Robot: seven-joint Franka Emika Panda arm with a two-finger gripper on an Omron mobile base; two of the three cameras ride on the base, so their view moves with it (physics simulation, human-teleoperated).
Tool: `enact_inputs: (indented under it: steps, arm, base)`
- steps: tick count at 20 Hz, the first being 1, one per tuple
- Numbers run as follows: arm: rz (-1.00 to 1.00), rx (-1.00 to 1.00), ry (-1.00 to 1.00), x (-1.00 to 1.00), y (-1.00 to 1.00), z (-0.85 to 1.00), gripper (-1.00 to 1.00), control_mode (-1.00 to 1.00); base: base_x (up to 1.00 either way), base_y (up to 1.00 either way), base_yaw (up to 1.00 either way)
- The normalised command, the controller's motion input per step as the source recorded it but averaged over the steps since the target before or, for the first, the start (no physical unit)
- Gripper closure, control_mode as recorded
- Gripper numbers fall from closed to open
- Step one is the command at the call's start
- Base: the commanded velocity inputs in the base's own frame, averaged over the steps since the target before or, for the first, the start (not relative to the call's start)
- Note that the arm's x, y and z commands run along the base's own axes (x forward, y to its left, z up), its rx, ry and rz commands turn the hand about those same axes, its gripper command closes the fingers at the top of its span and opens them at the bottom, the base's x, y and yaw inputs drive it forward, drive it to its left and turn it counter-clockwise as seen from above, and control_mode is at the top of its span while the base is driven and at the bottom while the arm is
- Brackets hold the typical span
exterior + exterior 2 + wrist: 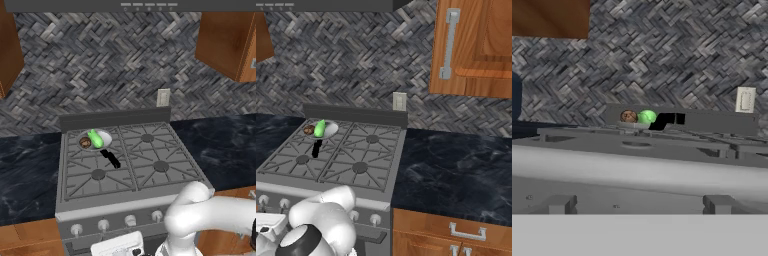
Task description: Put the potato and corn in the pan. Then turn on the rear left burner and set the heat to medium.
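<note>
The jaws are open: the finger tips are wide apart in the hand view, and in both base views the hand is low at the stove front, cut by the frame edge. From the hand view, the camera sits low and level with the cooktop edge, facing the wall behind the stove.

Task items, as placed:
- The pan [103,136] rests on the rear left burner, its black handle pointing toward the front of the stove.
- The potato [85,143] lies inside the pan, on its left side.
- The corn [96,139] lies inside the pan, just beside the potato and apparently touching it.

Judged status: loading is complete; the remaining step is the burner control. A row of knobs [103,225] runs along the front panel.

Hazards from this position:
1. Wrong knob. The knobs look alike and no markings are legible, so a neighbouring burner could be lit instead.
2. Over-rotation. Turning past the middle setting would give high heat, not medium.
3. Slip. A poorly centred grip on a small round knob may rotate without turning it.
4. Collision. A raised elbow close to the cooktop edge could strike the panel
</note>
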Motion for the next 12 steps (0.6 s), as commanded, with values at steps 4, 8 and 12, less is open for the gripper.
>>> enact_inputs:
  steps: [4,8,12]
  arm:
    - [0.00,0.08,0.00,0.01,-0.11,-0.14,-1.00,-1.00]
    - [0.00,0.07,0.00,0.02,-0.05,-0.04,-1.00,-1.00]
    - [0.00,0.02,0.00,0.10,-0.02,-0.04,-1.00,-1.00]
  base:
    - [0.00,0.00,0.00]
    - [0.00,0.00,0.00]
    - [0.00,0.00,0.00]
